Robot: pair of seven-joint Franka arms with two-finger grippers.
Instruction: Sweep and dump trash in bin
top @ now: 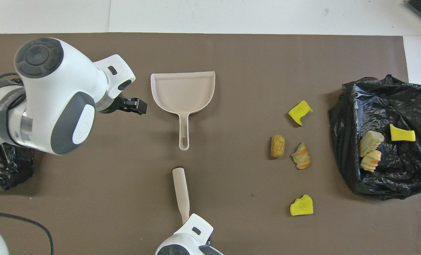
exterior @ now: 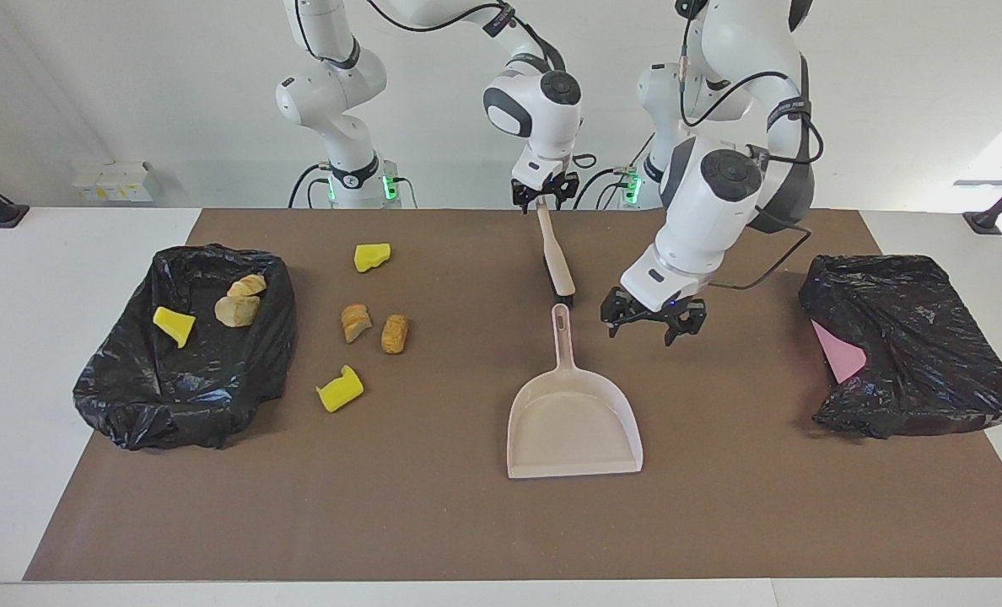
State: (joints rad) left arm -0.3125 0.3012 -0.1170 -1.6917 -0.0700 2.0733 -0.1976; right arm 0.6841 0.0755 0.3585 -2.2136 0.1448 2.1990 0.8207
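Seven scraps of trash make up the load: four lie loose on the brown mat [exterior: 467, 523] toward the right arm's end of the table, and three already sit inside the black bin bag [exterior: 121, 396] at that same end. The loose ones are a yellow chunk [exterior: 372, 256] nearest the robots, a striped bread lump [exterior: 355, 322] touching-close to a tan lump [exterior: 394, 334], and another yellow chunk [exterior: 340, 389] farthest from the robots; in the bag lie a yellow piece [exterior: 174, 324] and two bread lumps [exterior: 240, 303]. All of them are well apart from both grippers. The left gripper [exterior: 653, 324] hangs well above the mat beside the dustpan's handle, on the side toward the left arm's end, its fingers spread wide and holding nothing. The right gripper [exterior: 543, 196] is at the top end of the brush [exterior: 555, 258], whose handle slopes down to the mat just short of the dustpan [exterior: 573, 413]; whether it is clenched on the handle I cannot tell. The facing view shows the whole crumpled black bag [exterior: 914, 346] with a pink patch at the left arm's end, and the height of both grippers; in the overhead view the left arm covers most of that bag, and the right gripper's fingers are hidden under its own wrist.
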